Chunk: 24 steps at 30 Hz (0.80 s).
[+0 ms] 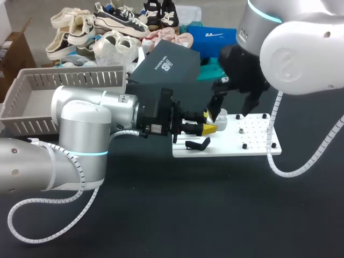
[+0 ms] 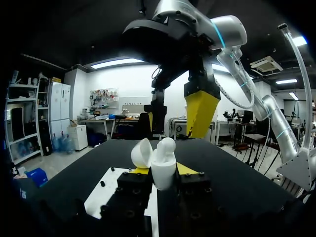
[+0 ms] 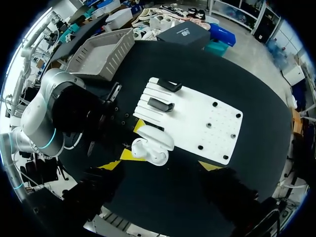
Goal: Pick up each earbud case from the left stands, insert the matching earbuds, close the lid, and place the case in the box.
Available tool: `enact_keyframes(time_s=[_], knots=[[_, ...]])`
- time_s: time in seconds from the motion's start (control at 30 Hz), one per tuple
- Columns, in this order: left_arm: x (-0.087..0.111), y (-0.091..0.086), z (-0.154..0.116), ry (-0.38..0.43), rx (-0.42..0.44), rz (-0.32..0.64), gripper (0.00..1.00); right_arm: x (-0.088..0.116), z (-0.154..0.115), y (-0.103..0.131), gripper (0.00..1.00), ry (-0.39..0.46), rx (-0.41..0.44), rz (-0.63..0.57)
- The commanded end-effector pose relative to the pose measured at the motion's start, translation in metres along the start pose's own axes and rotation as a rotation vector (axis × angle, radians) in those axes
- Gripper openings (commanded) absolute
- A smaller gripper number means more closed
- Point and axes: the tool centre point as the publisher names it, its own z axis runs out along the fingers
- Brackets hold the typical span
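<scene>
The left arm (image 1: 80, 134) enters from the lower left of the frame and lies across the black tabletop (image 1: 188, 204), screening the near end of the grey basket (image 1: 32, 80). The left end effector (image 1: 208, 121) sits at frame centre, clamped on a white earbud case (image 2: 163, 173), one yellow tip on each side. The case's lid (image 2: 141, 153) is tipped open, and two white earbuds stand up out of the body.

Directly above the case hangs the right end effector (image 1: 235, 110), which comes in from the upper right. Its fingers are spread wide apart and touch neither case nor earbud.

Under both end effectors lies a white board (image 1: 252, 145), centre right, carrying two black stands (image 3: 160, 104) at its left end. The right arm covers part of the board's far edge.

Further back, the basket occupies the upper left. A dark box (image 1: 164, 64) sits at upper centre by the tabletop's far edge.
</scene>
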Motion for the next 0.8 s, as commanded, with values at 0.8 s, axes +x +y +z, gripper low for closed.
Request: enact_keyframes(time_s=[0.8], knots=[[0.0,0.0,0.0,0.0,0.0,0.001,0.0,-0.006,0.007,-0.029,1.0,-0.013,0.044,0.098]])
